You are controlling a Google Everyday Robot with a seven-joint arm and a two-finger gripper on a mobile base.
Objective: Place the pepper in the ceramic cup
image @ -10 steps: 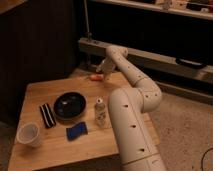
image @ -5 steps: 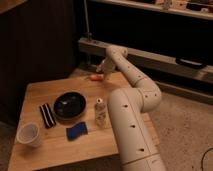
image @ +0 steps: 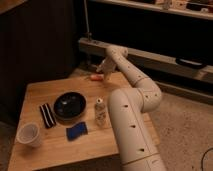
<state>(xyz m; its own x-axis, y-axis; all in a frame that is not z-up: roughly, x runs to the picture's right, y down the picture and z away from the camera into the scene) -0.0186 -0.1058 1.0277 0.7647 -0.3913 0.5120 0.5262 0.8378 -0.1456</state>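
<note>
Nothing has shifted since the earlier frames: the arm is in the same pose and every object lies where it did.

The wooden surface (image: 50, 152) takes up the lower left of the view, with dark cabinet fronts behind it and speckled floor to its right. The white arm (image: 135, 125) rises from the near right corner of the surface, bends at an elbow off the right edge, and reaches back to the far edge.

A wide black bowl (image: 70, 106) sits near the middle of the surface. The ceramic cup (image: 29, 135) stands upright at the near left corner, well apart from the far edge, and looks empty. A blue pad (image: 76, 132) lies just in front of the bowl. A flat dark object with pale stripes (image: 46, 115) lies just left of the bowl. A slim patterned bottle (image: 100, 111) stands upright just right of the bowl, close to the arm's lower segment.

The end effector (image: 103, 68) hangs over the far edge of the surface, its jaws spread wide and holding nothing. The pepper (image: 95, 77) lies on the surface just below and left of it. The view does not show whether the two touch. The bowl lies between the pepper and the cup.
</note>
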